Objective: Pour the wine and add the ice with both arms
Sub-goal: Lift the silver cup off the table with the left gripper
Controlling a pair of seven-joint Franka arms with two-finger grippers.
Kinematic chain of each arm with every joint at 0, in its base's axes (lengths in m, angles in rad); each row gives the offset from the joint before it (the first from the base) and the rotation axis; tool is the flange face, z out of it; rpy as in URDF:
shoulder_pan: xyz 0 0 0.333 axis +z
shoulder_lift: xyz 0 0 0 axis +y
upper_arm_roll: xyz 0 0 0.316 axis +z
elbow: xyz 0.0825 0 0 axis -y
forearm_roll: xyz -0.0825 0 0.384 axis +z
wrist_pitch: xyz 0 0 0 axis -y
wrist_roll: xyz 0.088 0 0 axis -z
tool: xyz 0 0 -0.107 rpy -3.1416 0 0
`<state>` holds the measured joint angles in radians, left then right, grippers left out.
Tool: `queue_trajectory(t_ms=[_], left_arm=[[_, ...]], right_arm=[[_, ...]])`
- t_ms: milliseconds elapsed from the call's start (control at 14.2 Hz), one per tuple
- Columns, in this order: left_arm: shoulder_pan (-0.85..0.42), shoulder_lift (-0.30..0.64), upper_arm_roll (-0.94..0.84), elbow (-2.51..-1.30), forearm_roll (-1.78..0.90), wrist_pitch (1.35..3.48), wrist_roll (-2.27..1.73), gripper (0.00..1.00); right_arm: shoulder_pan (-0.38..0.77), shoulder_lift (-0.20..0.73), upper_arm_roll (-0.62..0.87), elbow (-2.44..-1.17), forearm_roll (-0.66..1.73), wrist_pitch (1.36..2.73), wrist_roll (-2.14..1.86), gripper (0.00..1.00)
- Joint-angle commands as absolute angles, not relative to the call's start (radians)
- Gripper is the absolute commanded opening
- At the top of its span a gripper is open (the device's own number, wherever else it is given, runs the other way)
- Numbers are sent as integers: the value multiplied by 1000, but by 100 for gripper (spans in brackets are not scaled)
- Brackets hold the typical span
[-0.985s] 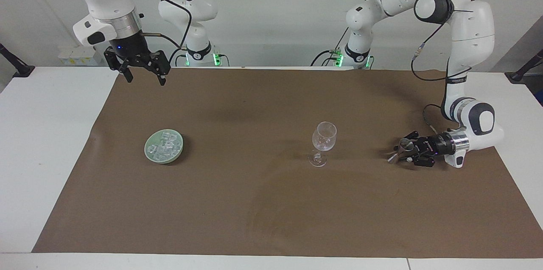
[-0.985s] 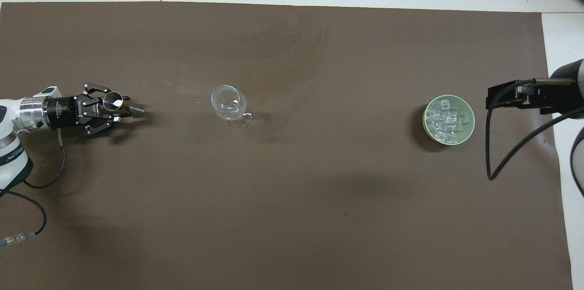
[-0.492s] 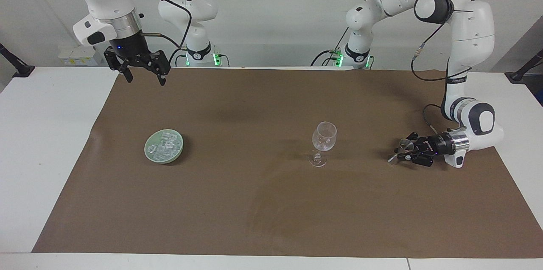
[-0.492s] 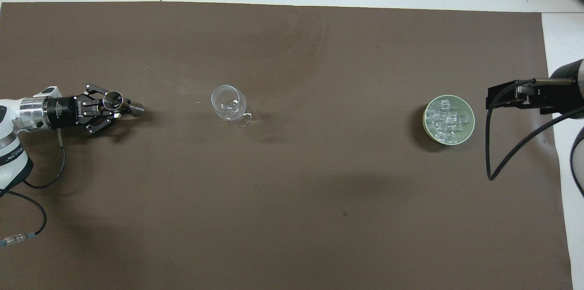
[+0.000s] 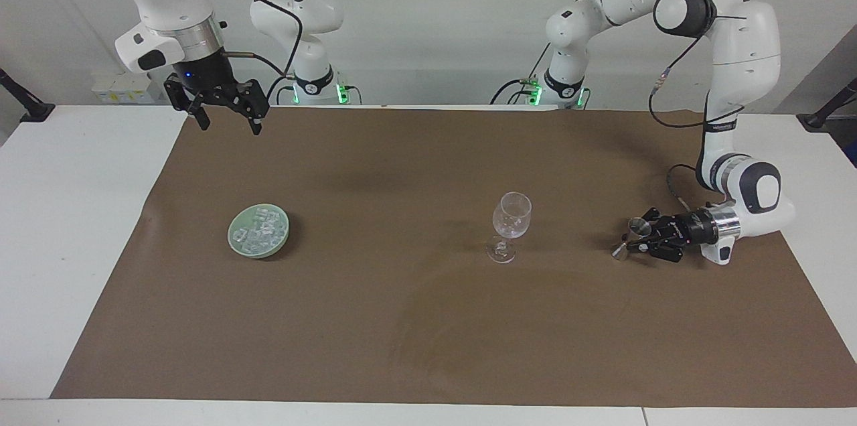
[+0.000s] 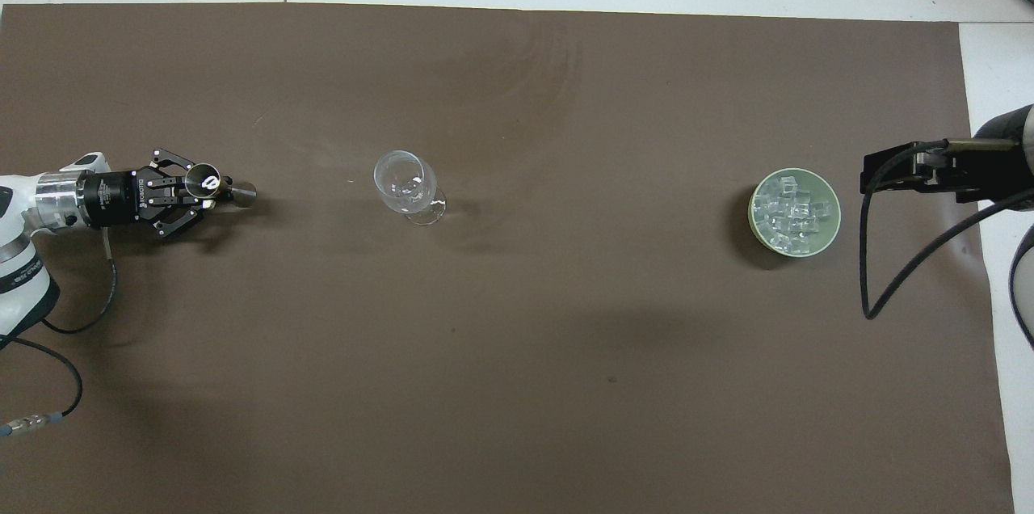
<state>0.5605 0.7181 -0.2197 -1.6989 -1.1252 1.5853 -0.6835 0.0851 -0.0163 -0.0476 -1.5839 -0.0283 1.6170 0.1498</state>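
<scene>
From the facing view, the left gripper (image 5: pixel 633 245) lay low and sideways, clamped on one small metal cup (image 5: pixel 639 228) near one wine glass (image 5: pixel 511 225), while overhead, the right gripper (image 6: pixel 876 173) waited spread beside one dish (image 6: pixel 830 233) of ice (image 6: pixel 790 215).

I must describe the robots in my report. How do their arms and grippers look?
Both arms are white and jointed, with black joint caps, silver wrist rings and loose black cables. The left gripper and the right gripper are black, with two fingers each. Green lights glow at both bases.
</scene>
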Motion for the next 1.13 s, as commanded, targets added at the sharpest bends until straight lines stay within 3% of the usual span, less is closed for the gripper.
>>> queue_trajectory(t_ms=[0,1055], left_arm=[[574,719,-233,-1687,-1146,1575,-707,0],[543,644,-255,-1680,-1213,1611,-752,0]], right_arm=[[75,-40,-44,-1615,-23,1640,133,100],[75,-40,-44,-1615,-23,1640,133,100]])
